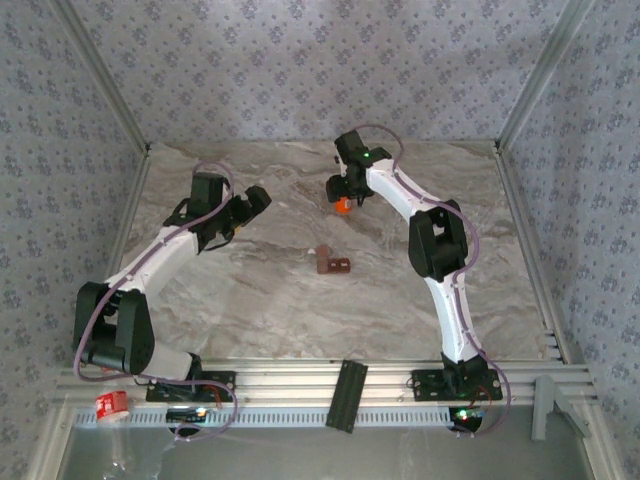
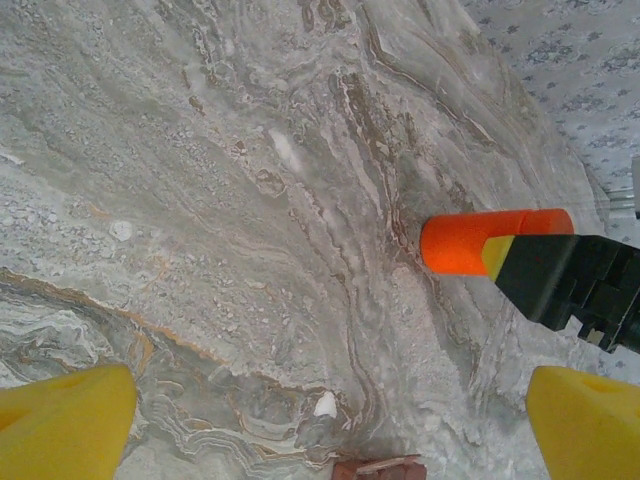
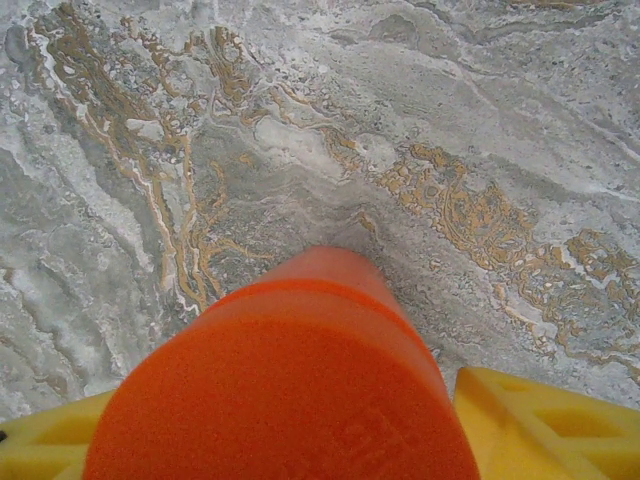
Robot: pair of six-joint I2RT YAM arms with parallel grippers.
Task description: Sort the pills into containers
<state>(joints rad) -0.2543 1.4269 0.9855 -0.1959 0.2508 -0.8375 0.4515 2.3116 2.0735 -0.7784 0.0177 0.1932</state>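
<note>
The jaws of the right gripper (image 1: pixel 345 195) are closing around the orange bottle (image 3: pixel 300 380); the left gripper (image 2: pixel 330 420) hangs released. Next, likely lifting the bottle toward the containers (image 1: pixel 333 264).

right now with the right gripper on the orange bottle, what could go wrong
1. The right gripper is closing on the round orange bottle from two sides only; it might roll or slip out when lifted.
2. The containers stand on the table; a low pass with the bottle could knock them away.
</note>
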